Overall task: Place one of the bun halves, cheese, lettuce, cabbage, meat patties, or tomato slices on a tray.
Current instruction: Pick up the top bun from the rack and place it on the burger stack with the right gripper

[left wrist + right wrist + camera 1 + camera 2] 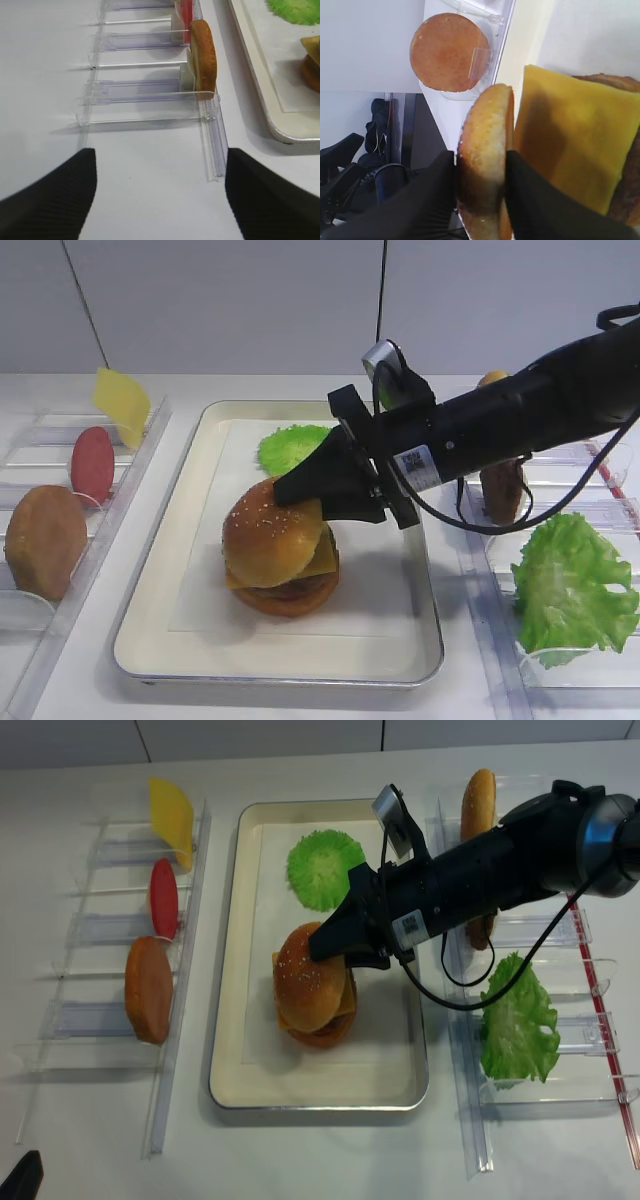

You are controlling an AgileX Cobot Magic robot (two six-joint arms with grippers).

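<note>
A silver tray (160, 610) holds a stacked burger. On top is the sesame bun half (265, 535), over a cheese slice (322, 562) and a dark meat patty (300, 588). My right gripper (292, 498) reaches in from the right and is shut on the bun half's edge. In the right wrist view its black fingers (432, 190) press both faces of the bun half (487, 145), beside the yellow cheese (565, 145). A green cabbage disc (290, 447) lies at the tray's back. My left gripper (160, 155) is open over bare table, holding nothing.
The left clear rack (60, 440) holds a cheese slice (122, 405), a tomato slice (92, 464) and a darker brown bun (45, 540). The right rack (600, 465) holds lettuce (572, 585), a meat patty (502, 490) and another bun (478, 802).
</note>
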